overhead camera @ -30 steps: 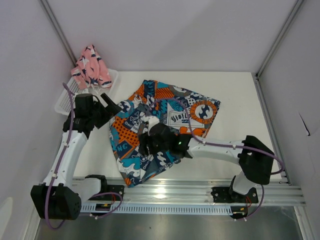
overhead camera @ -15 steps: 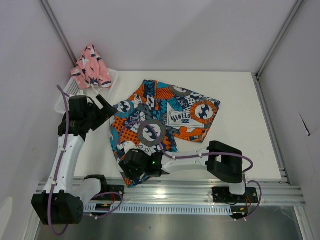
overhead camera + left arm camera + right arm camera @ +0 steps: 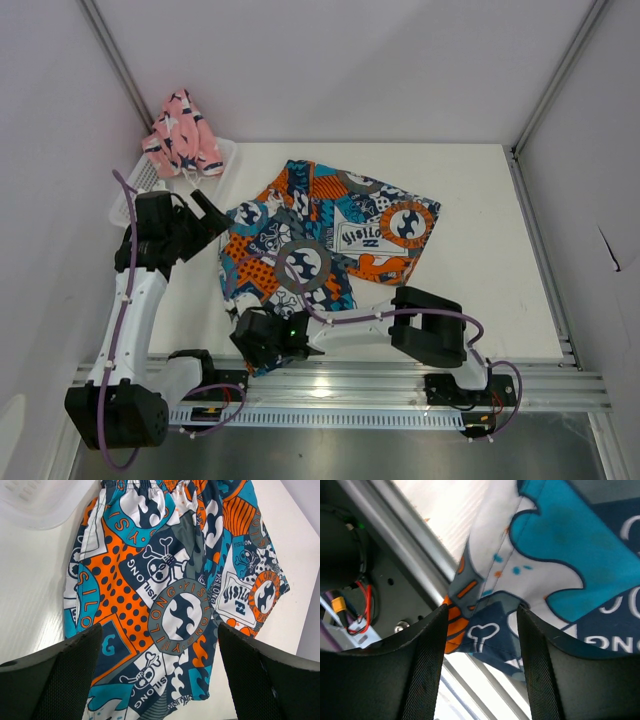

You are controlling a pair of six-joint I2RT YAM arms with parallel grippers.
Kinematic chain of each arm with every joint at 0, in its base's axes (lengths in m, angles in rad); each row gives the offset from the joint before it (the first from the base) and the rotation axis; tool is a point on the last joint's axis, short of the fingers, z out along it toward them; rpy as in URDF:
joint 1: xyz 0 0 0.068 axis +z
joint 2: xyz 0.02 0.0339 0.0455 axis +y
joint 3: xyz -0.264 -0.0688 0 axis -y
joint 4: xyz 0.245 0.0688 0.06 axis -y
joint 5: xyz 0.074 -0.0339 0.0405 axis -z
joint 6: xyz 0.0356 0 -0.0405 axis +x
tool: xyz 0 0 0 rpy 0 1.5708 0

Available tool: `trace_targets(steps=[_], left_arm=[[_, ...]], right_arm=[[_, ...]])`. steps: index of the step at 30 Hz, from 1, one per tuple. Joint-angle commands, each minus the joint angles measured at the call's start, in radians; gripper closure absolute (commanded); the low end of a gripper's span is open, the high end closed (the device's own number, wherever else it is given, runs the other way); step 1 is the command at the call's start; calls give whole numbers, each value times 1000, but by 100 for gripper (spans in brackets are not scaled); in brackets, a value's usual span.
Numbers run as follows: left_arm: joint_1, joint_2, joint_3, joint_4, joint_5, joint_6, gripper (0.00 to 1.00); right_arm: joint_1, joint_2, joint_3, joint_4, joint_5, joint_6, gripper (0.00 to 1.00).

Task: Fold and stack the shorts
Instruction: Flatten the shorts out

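I see the printed shorts [image 3: 330, 235] spread mostly flat across the middle of the desk [image 3: 480, 280], a busy blue, orange, white and grey pattern with skulls and round logos. The gathered waistband faces the far left. One leg runs off to the right, while the other comes toward the near edge, where its hem corner [image 3: 485, 630] hangs just over the metal rail [image 3: 420, 565]. The pink shorts [image 3: 182, 135], with navy-and-white shapes, sit bunched in a heap on the white basket [image 3: 135, 190] at the far left, apart from the printed pair.
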State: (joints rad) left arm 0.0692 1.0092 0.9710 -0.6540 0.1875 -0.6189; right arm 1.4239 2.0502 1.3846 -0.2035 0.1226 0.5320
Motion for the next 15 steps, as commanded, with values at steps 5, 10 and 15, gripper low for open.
trace_targets(steps=[5,10,15], left_arm=[[18,5,3,17,17,25,3],[21,11,-2,21,18,28,3],[24,20,-20,37,27,24,3]], right_arm=[[52,41,31,-11,-23,16,51],[67,65,65,-54,-6,7,88],[79,-8,1,-111,98,-18,100]])
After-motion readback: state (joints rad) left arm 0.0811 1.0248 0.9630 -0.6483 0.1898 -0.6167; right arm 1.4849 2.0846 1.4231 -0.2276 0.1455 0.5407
